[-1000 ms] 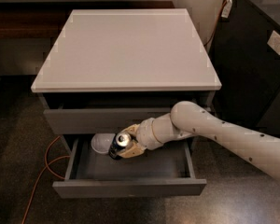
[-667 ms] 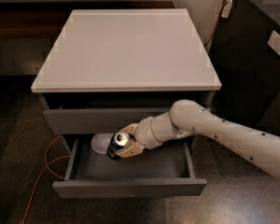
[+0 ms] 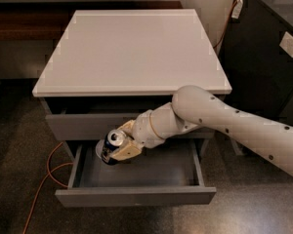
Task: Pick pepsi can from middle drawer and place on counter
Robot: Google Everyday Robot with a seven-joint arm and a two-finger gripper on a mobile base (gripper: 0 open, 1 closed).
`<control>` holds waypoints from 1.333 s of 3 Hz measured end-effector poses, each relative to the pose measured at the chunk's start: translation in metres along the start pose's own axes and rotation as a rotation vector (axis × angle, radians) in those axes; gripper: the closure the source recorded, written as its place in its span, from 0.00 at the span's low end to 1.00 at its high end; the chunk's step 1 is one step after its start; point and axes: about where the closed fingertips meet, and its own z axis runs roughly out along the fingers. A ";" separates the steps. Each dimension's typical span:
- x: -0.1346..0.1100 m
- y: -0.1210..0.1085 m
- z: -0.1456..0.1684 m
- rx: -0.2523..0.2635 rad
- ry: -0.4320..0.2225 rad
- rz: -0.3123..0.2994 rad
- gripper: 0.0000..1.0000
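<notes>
The pepsi can, dark blue with a silver top, is held in my gripper over the left part of the open middle drawer. The gripper's tan fingers are shut around the can, which is tilted with its top facing up and toward the camera. It hangs above the drawer floor, just under the top drawer's front. The counter is the pale slab above, with nothing on it. My white arm reaches in from the right.
A white bowl shows partly behind the can in the drawer's back left. A black cabinet stands to the right. An orange cable runs over the dark floor at the left.
The gripper with the can has risen a little and shifted slightly left, so more of the bowl is covered. The drawer has not moved.
</notes>
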 end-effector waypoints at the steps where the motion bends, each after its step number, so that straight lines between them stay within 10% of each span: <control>1: -0.032 0.014 -0.020 -0.025 0.005 0.006 1.00; 4: -0.117 0.020 -0.095 -0.059 0.050 -0.026 1.00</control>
